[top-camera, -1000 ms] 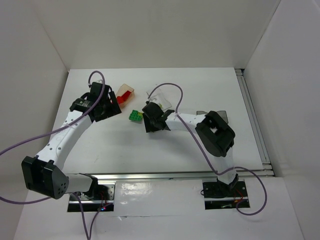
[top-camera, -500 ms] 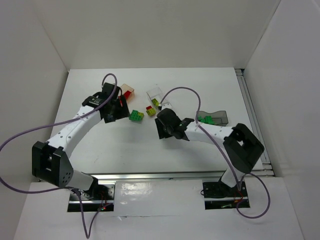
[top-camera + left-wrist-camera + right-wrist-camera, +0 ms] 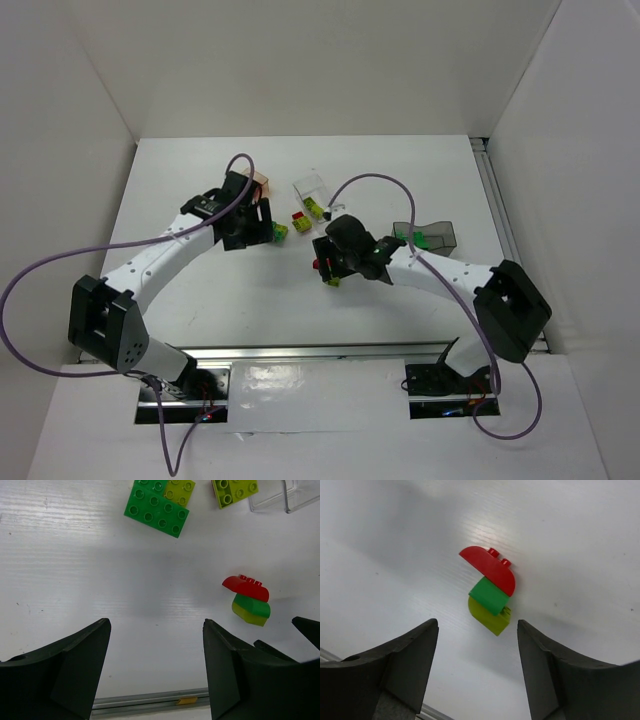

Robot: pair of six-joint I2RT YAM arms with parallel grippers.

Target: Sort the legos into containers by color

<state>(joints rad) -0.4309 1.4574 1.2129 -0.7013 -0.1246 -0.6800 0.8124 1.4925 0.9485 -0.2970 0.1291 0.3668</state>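
Observation:
A small stack of legos, red on dark green on yellow-green (image 3: 489, 590), lies on the white table just beyond my right gripper (image 3: 477, 665), which is open and empty above it. The stack also shows in the top view (image 3: 326, 272) and in the left wrist view (image 3: 248, 600). My left gripper (image 3: 155, 670) is open and empty, short of a dark green lego joined to a yellow-green one (image 3: 157, 510). Another yellow-green lego (image 3: 234, 490) lies in the clear container (image 3: 312, 187). The orange container (image 3: 262, 183) is partly hidden by my left gripper (image 3: 255, 230). The dark grey container (image 3: 435, 232) holds a green lego (image 3: 417, 239).
A red and yellow-green lego pair (image 3: 300, 217) lies between the two arms, in front of the clear container. A tip of the right gripper's finger (image 3: 310, 630) shows at the right edge of the left wrist view. A metal rail (image 3: 350, 350) runs along the near table edge.
My left gripper has moved right, toward the green brick. My right gripper has moved toward the near edge, its elbow swinging right. The three-colour stack now shows on the table at the right gripper.

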